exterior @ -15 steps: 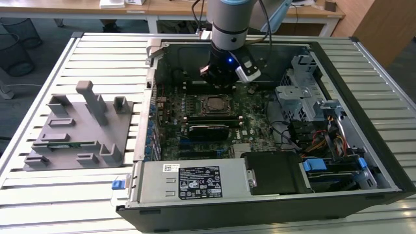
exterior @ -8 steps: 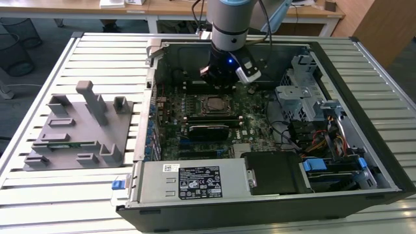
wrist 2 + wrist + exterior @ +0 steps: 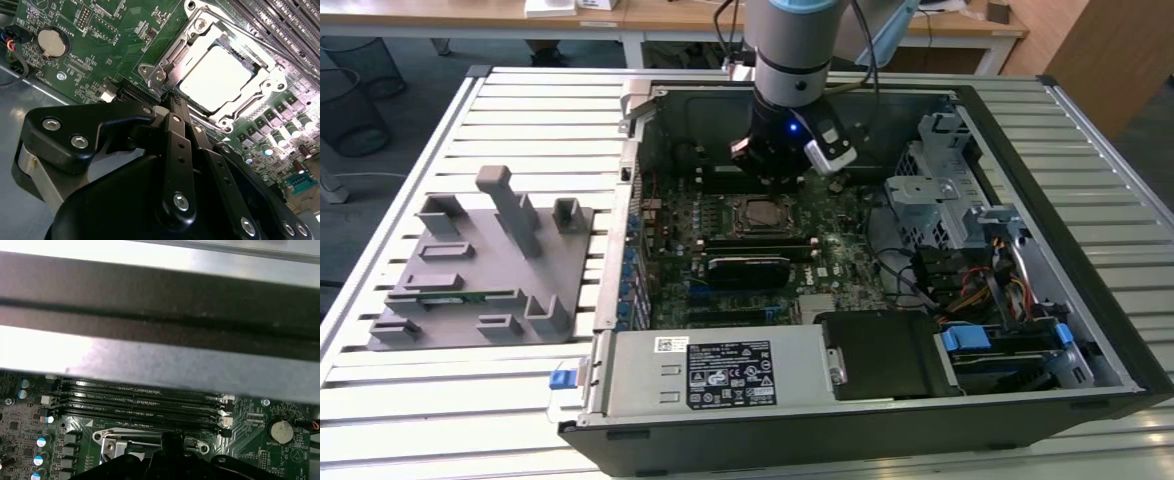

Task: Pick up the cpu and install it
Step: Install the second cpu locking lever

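Observation:
The cpu (image 3: 215,77) lies flat inside the metal socket frame (image 3: 165,60) on the green motherboard, its silver top shining brightly. In the exterior view the cpu (image 3: 761,213) sits in the middle of the board inside the open computer case. My gripper (image 3: 172,100) hangs just above the board beside one corner of the socket frame. Its black fingers are drawn together with nothing between them. In the exterior view the gripper (image 3: 781,180) hovers just behind the socket. The first wrist view has the gripper (image 3: 172,437) over the socket's edge.
A grey fixture plate (image 3: 480,270) with upright holders lies at the exterior view's left, outside the case. Black memory slots (image 3: 140,400) run beside the socket. A coin battery (image 3: 51,42), the power supply (image 3: 720,370), the drive cage (image 3: 947,190) and the case wall (image 3: 160,300) surround the work spot.

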`<state>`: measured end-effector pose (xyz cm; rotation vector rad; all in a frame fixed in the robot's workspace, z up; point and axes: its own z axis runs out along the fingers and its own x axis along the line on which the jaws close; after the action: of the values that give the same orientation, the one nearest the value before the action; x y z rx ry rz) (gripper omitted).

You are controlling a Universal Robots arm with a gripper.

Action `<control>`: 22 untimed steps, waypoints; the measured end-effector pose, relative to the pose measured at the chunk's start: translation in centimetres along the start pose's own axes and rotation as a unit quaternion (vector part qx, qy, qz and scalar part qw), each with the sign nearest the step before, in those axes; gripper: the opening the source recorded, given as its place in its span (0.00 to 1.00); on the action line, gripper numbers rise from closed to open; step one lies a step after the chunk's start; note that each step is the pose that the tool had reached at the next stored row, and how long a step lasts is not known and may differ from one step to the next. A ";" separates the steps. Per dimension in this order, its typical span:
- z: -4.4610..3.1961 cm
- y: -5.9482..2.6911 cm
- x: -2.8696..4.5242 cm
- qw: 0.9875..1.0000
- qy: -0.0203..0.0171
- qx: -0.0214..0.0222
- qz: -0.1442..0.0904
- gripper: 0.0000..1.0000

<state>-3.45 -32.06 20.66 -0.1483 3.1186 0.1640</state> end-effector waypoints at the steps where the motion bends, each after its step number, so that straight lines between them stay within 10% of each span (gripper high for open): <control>1: -0.01 -0.05 0.01 1.000 0.000 0.000 0.000 0.11; 22: -0.16 -1.70 0.16 1.000 0.000 0.000 0.000 0.11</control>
<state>-3.45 -33.77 20.64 -0.1484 3.1185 0.1640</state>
